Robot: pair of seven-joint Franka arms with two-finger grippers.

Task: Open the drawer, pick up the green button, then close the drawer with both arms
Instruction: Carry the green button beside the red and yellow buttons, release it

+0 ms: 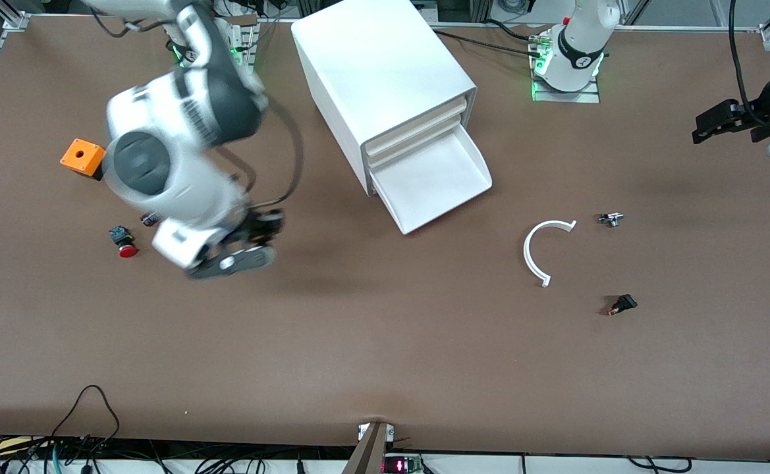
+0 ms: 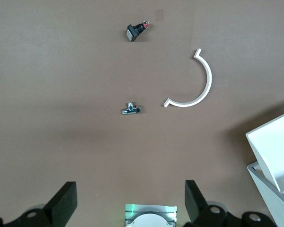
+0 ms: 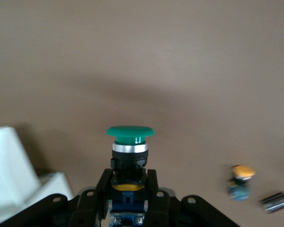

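Gripping the green button [image 3: 130,134] by its body, right gripper [image 3: 128,189] clears the open drawer [image 1: 434,178]; left gripper [image 2: 130,203], spread and empty, waits away from it.

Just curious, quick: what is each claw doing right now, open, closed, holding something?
Left gripper: open, empty, waiting at its end of the table.
Right gripper: shut on the green button, above the table.

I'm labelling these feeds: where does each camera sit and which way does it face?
Front view: high across the table, facing both arms, white box cabinet and open white tray drawer.
Left wrist view: looks down past the open left gripper at the white plastic arc, also visible in front view.
Right wrist view: right gripper holding the green-capped button.
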